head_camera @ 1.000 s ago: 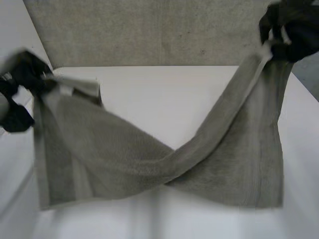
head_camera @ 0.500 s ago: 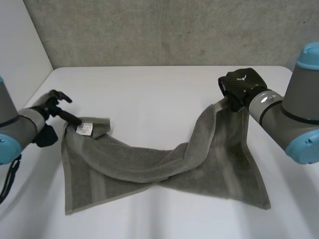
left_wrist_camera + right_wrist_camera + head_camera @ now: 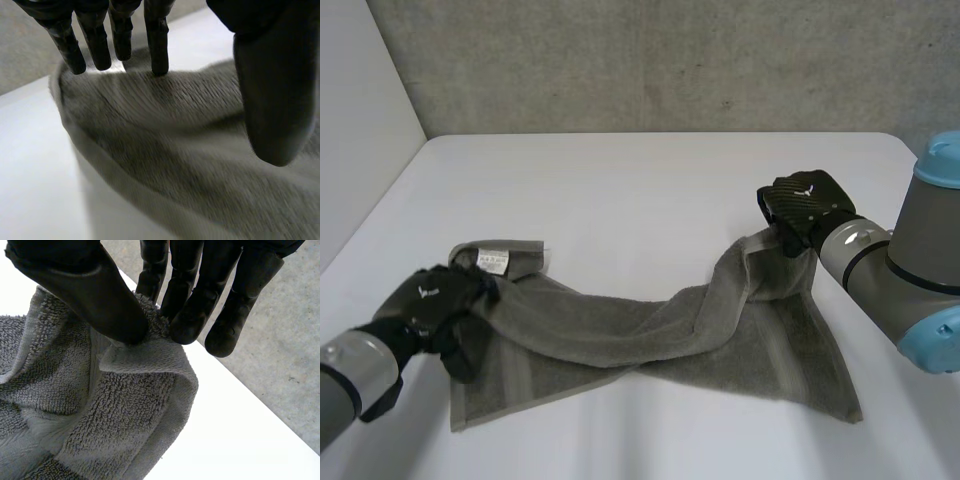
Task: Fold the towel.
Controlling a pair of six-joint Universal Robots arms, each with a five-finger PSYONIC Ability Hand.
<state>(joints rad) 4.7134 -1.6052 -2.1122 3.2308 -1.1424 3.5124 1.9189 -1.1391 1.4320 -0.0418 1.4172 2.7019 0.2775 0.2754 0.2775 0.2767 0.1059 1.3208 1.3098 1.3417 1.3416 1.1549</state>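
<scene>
A grey towel (image 3: 650, 335) lies twisted across the white table (image 3: 640, 180), narrow in the middle and spread flat at both ends. Its left corner, with a white label (image 3: 491, 260), is folded over on the table. My left hand (image 3: 432, 298) hovers at that left end just beside the label, fingers (image 3: 155, 45) straight and thumb held apart over the cloth (image 3: 175, 150), gripping nothing. My right hand (image 3: 805, 205) holds the towel's right far corner a little above the table. There the thumb (image 3: 95, 290) and fingers pinch a fold of the cloth (image 3: 125, 415).
A concrete wall (image 3: 640, 60) runs behind the table's far edge. The table's left edge (image 3: 380, 210) slants close past my left arm. Bare tabletop lies beyond the towel and in front of it.
Both hands brought the towel down from the air onto the table. The left hand let go of the left corner, opened, and came to hover low over the towel's left end. The right hand kept its pinch.
</scene>
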